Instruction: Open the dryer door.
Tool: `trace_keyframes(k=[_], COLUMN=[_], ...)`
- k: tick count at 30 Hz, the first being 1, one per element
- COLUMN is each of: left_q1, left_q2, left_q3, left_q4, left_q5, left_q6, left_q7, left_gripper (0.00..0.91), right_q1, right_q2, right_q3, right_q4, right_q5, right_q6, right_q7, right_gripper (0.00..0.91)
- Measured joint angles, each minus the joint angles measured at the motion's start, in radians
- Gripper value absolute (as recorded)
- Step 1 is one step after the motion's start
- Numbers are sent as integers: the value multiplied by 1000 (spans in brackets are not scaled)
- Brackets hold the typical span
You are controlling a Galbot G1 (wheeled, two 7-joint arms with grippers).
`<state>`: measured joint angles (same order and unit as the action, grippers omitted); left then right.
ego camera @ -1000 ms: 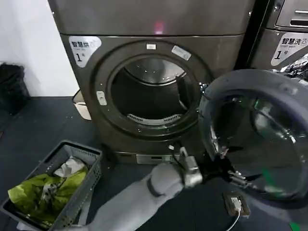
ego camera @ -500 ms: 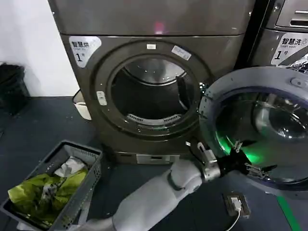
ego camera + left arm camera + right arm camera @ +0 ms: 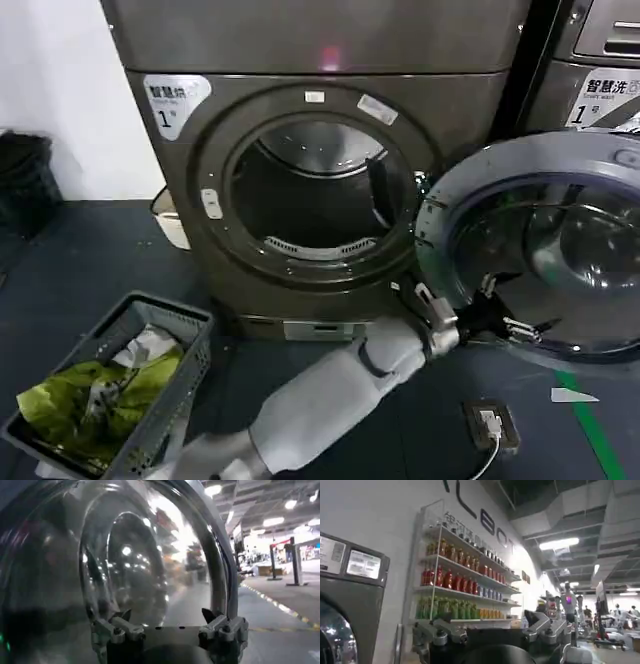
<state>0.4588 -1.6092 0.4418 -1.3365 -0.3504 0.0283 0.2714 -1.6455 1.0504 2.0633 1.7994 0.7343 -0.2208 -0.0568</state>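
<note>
From my head I look down at a dark floor point(image 3: 80, 260) and a white wall point(image 3: 60, 90) on my left. A big grey dryer point(image 3: 320, 50) stands in front of me, and its round hole point(image 3: 305, 195) is open and dark inside. The dryer door point(image 3: 545, 245) hangs swung out to the right of the hole, with its grey rim and dark glass facing me. My left pincer point(image 3: 512, 320) reaches to the low part of the door's inner face. Its fingers are spread apart and pinch nothing. I cannot tell if they touch the glass. A grey basket point(image 3: 150, 400) with green cloth sits on the floor on my left. A sticker point(image 3: 175, 102) on the dryer says "1" with some Chinese writing. The next machine point(image 3: 600, 60) has the same kind of sticker.

From my left wrist, the door's glass point(image 3: 115, 565) is right in front of my spread fingers point(image 3: 117, 630). A bright hall shows beyond it.

From my right wrist, my right pincer point(image 3: 487, 630) is spread wide and holds nothing. Shelves of bottles point(image 3: 455, 585) line a white wall with big letters I cannot fully read.
</note>
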Motion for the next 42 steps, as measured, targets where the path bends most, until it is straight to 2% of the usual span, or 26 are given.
trace_keyframes(k=[13, 21, 26, 36, 42], left_q1=[-16, -1, 20, 47, 66], left_q2=[0, 0, 3, 131, 203], left_q3=[5, 7, 12, 9, 3], left_q4=[19, -12, -43, -95, -137], left_q5=[10, 15, 10, -16, -57], left_q6=[-47, -154, -274, -448, -495], left_q7=[-20, -49, -59, -68, -54], left_gripper=[907, 907, 907, 907, 907], right_q1=[12, 21, 20, 18, 19], right_q2=[-17, -32, -40, -44, -47], right_q3=[-7, -16, -16, -15, -13], right_q4=[-17, -21, -28, -25, -30], right_q5=[-4, -6, -6, -5, -5], right_q6=[4, 6, 16, 21, 24], right_q7=[-7, -5, -4, -8, -11], right_gripper=[907, 907, 907, 907, 907])
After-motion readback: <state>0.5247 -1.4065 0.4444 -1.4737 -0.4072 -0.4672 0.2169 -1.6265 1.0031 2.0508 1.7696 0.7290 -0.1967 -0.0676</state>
